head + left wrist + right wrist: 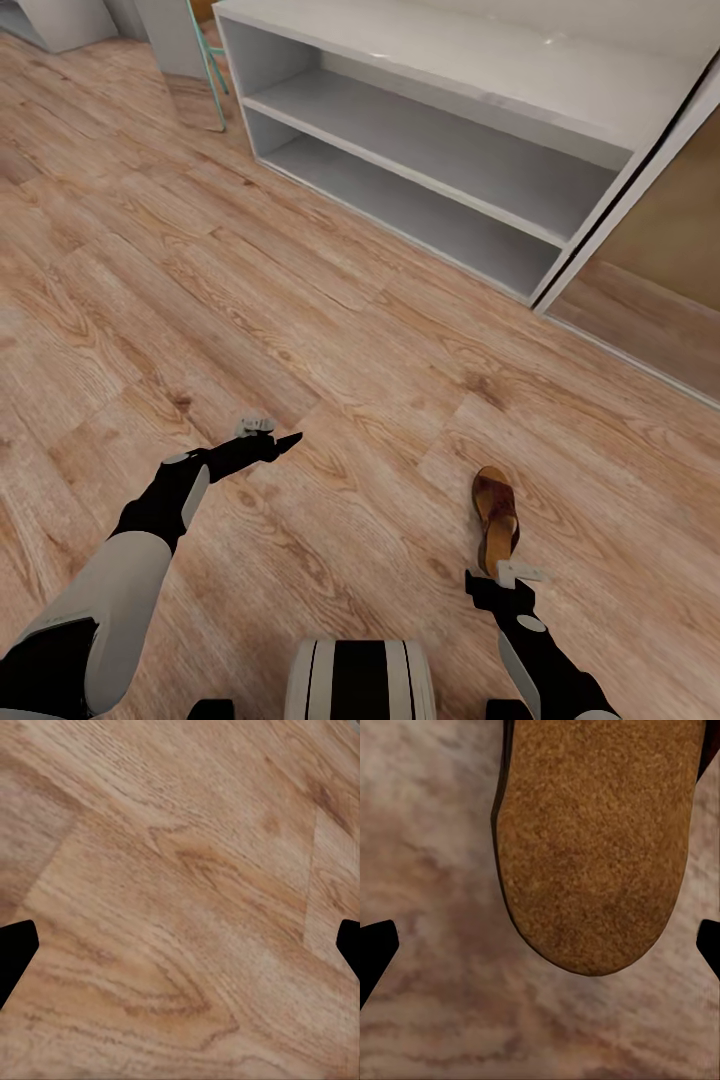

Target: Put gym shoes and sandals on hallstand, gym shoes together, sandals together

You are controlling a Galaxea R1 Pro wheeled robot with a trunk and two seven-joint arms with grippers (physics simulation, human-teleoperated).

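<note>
No readable brand or writing on anything. One brown sandal [495,518] lay flat on the corridor floor [300,330], long axis running roughly away from the robot, strap end toward the hallstand [450,130], heel toward the robot. Right gripper [505,578] hovered just over the heel, fingers spread wide apart; tan footbed [596,840] lay between the fingertips. Left gripper [285,440] was over bare planks, fingers also apart.
</note>
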